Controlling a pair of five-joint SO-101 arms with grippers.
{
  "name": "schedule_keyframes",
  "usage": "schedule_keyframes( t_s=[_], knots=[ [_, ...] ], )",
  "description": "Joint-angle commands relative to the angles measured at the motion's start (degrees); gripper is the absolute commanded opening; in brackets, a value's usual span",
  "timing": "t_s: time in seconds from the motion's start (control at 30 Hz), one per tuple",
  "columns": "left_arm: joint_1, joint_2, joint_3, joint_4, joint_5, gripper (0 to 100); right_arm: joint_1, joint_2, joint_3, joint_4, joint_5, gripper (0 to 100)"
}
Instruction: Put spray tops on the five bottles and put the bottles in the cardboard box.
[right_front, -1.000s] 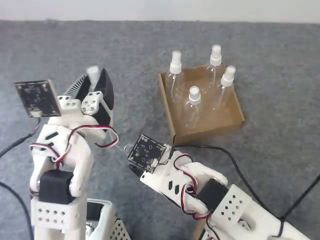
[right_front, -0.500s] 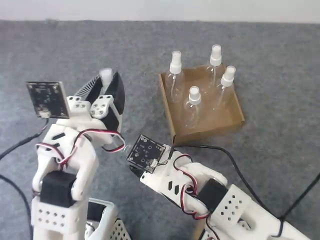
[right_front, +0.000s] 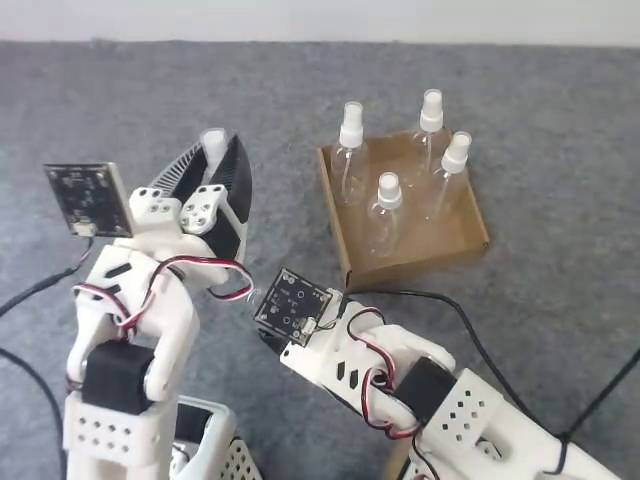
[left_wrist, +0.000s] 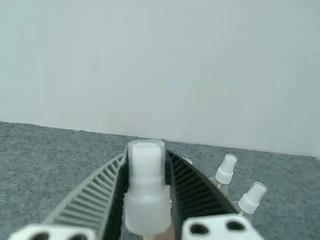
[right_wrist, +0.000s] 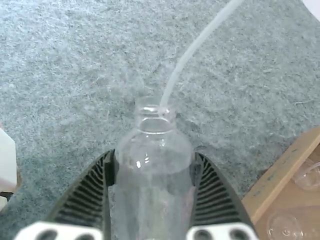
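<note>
The grey worktop carries both arms and the cardboard box, which sits to the right of centre.

The left arm stands raised at the near left. Over the past second it has swung to the right, toward the box and the other arm. In the last half second it has only shifted a little. The right arm lies low across the near right and has not moved.

The box has not moved, nor have the four capped bottles standing upright inside it. A white basket sits at the near edge by the left arm's base.

The left gripper points away and slightly down, its fingers closed on the white spray top. The top is held upright between them, above the worktop and left of the box.

In its wrist view, the fingers of the right gripper are clamped on the shoulders of the uncapped bottle. This clear bottle is held over bare worktop, outside the box, with a corner of the box near it.

A thin pale dip tube slants down to the bottle's open mouth and ends at the rim. Whether it has gone inside cannot be told.
</note>
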Motion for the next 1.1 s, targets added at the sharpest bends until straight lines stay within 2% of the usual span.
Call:
schedule_keyframes(
  t_s=[0.0, 0.17, 0.33, 0.63, 0.87, 1.07],
  knots=[
    [0.4, -0.3, -2.4, -1.8, 0.7, 1, -0.2, -1.3, -0.4, 0.0, -0.3, 0.6],
    [0.4, -0.3, -1.8, -0.8, 0.7, 1, -0.2, -1.3, -0.4, -0.1, -0.3, 0.6],
    [4.0, -1.4, 3.3, 3.5, 0.4, 1, 0.0, -1.4, -0.4, -0.3, -0.4, 0.6],
    [2.0, -13.7, 5.1, 8.6, -2.9, 1, 2.5, -1.5, -0.4, -4.0, -0.8, 0.6],
    [2.7, -14.2, 9.1, 7.3, -2.6, 1, 4.4, -1.5, -0.3, -8.1, -4.8, 0.6],
    [9.6, -14.1, 9.5, 7.5, -2.8, 1, 5.9, -1.5, -0.3, -10.3, -5.6, 0.6]
  ],
)
